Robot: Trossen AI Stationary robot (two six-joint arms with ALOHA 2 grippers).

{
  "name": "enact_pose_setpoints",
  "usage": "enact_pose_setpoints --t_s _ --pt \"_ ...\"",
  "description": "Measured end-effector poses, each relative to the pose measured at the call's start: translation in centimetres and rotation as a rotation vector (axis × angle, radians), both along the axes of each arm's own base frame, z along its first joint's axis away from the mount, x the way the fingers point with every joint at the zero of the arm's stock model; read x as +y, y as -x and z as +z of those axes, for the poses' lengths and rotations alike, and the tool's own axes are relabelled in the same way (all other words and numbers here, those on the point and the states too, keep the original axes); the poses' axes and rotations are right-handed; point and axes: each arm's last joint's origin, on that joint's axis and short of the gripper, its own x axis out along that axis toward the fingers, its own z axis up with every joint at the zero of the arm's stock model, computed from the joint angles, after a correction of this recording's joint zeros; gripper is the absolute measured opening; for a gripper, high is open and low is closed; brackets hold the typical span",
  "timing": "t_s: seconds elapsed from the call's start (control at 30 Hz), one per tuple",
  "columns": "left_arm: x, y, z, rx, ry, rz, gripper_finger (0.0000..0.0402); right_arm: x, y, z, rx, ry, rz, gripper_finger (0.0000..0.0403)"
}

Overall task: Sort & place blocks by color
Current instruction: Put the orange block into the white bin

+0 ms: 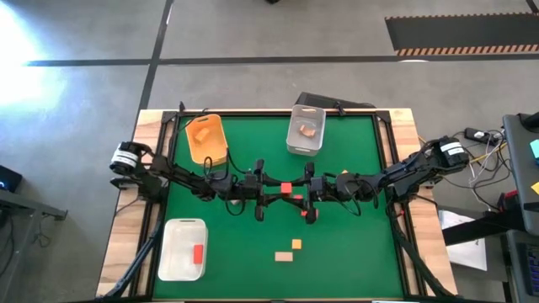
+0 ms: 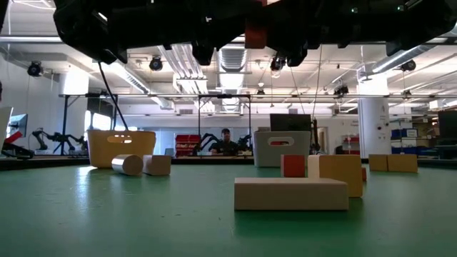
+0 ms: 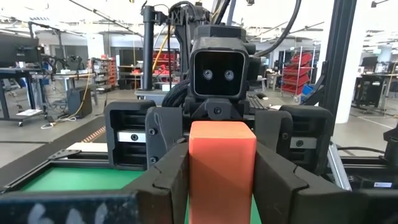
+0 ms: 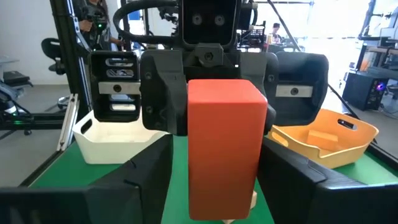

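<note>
A red block [image 1: 286,187] hangs high above the middle of the green table [image 1: 354,252], between my two grippers, which meet there head-on. My left gripper [image 1: 278,188] comes from the table's left and is shut on the block [image 3: 222,168]. My right gripper [image 1: 298,192] comes from the right and is open. Its fingers [image 4: 146,180] stand on either side of the block [image 4: 225,155], apart from it. Loose on the table's near part lie an orange block and a tan block. My left gripper pinches the red block's two opposite side faces [image 3: 194,174] between its two fingers [image 3: 171,180]. The fingers lie level and come from the table's left. The block stands upright in the hold, lifted clear of the table.
An orange bin [image 1: 206,139] with one orange block stands at the far left. A clear bin [image 1: 305,129] with one block stands at the far middle. A white bin [image 1: 184,248] holding a red block is at the near left. The low view shows more blocks [image 2: 391,163] farther off.
</note>
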Motion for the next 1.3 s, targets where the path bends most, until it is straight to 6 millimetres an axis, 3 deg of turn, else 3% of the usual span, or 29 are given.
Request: enact_pose_setpoints --t_s 0.23,0.47,0.7,0.9,1.17,1.3 --pt "0.1 0.2 -0.2 0.029 -0.002 0.016 0.0116 0.0 0.1 0.1 0.014 -0.008 0.008 0.0215" --pt "-0.1 2.1 -0.2 0.367 0.059 0.104 0.0116 -0.3 1.4 1.2 0.106 -0.030 0.000 0.0246" --pt "-1.0 5.0 2.6 0.563 0.196 0.205 0.0116 -0.6 2.9 2.7 0.128 -0.045 -0.001 0.0264" --pt "-3.1 6.7 5.3 0.727 0.379 0.163 0.0116 -0.7 3.2 2.7 0.153 -0.018 -0.001 0.0260" --pt "-7.2 11.3 7.9 1.279 0.624 0.229 0.0116 -0.6 3.1 2.3 0.180 -0.001 -0.002 0.0249" --pt "-9.2 14.2 7.9 1.525 0.718 0.311 0.0116 -0.6 3.0 2.0 0.194 0.004 -0.003 0.0250"
